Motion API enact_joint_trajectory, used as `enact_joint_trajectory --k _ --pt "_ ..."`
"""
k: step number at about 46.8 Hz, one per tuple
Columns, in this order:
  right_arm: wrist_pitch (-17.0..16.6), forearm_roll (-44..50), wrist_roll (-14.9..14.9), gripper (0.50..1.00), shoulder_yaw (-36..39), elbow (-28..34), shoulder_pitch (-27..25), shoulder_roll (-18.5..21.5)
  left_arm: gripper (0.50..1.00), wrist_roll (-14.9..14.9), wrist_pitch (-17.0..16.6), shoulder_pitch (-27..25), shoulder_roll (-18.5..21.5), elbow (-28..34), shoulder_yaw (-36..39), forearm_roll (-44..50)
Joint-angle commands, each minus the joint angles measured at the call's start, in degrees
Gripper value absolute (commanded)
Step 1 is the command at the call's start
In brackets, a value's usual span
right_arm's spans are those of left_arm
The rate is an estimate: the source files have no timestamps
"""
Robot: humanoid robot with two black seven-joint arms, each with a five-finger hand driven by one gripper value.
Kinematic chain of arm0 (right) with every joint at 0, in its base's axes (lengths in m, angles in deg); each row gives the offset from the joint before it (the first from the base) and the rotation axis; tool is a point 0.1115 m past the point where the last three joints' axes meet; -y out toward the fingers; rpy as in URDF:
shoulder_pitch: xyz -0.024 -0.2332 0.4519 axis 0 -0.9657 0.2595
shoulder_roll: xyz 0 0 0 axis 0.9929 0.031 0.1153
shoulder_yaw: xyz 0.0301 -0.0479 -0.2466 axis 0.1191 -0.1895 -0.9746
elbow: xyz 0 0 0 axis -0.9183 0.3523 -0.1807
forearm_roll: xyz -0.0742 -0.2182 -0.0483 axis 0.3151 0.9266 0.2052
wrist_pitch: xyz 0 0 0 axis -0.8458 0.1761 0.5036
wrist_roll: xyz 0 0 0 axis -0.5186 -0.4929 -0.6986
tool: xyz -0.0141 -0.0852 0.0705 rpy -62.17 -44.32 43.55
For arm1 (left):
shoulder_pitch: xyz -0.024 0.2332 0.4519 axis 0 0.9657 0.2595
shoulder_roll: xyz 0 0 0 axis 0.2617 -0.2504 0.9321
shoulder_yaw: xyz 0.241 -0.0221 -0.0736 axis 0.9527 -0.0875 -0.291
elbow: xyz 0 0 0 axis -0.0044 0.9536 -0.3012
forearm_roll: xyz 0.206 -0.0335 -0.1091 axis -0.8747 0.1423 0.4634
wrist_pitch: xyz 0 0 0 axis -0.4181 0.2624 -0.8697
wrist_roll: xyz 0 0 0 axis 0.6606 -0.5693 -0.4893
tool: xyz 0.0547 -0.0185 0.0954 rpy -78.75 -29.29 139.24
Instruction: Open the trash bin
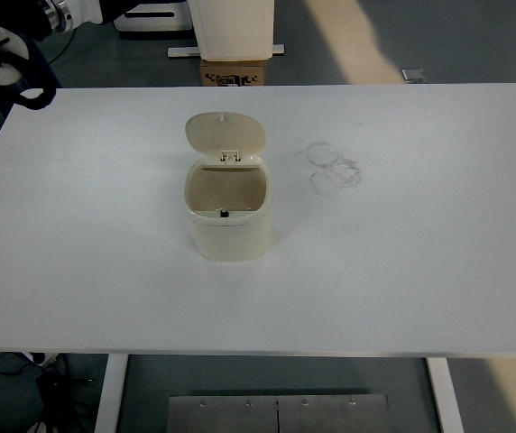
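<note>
Bin (228, 212) mid-surface, lid (226, 135) upright, flipped back behind opening, inside looks empty. Judge open step done; no next move needed beyond parking arm. My left arm (10, 50) far up-left of bin, off surface (420, 271) corner; hand itself not visible, can't tell its state. Right hand not seen. Faint ring marks (333, 168) right of bin. Grey floor, cardboard box (233, 70) behind bin.
</note>
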Motion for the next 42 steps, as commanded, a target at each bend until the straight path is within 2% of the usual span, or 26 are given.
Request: enact_joint_trajectory --k 1,9,15,20,29,37,42 --pt "0.0 0.0 0.0 0.991 0.0 0.0 0.0 0.0 1.0 0.8 -0.6 2.3 -0.8 -1.4 0.0 0.1" --pt "0.0 0.0 0.0 0.991 0.0 0.0 -0.1 0.0 1.0 0.9 -0.5 8.7 -2.8 -1.9 -0.2 6.7" --pt "0.0 0.0 0.0 0.991 0.0 0.0 0.0 0.0 1.0 1.1 0.2 11.7 -2.9 -2.3 -0.1 16.0" --pt "0.0 0.0 0.0 0.991 0.0 0.0 0.0 0.0 1.0 1.5 0.1 13.5 -3.6 -2.3 -0.3 19.9" --pt "0.0 0.0 0.0 0.991 0.0 0.0 0.0 0.0 1.0 2.1 0.2 18.1 -6.1 -6.4 -7.6 21.9" --pt "0.0 0.0 0.0 0.991 0.0 0.0 0.0 0.0 1.0 5.5 0.1 19.6 -7.5 -10.2 -12.5 22.2" --pt "0.0 0.0 0.0 0.991 0.0 0.0 0.0 0.0 1.0 5.9 0.2 20.3 -7.9 -11.1 -14.5 22.8"
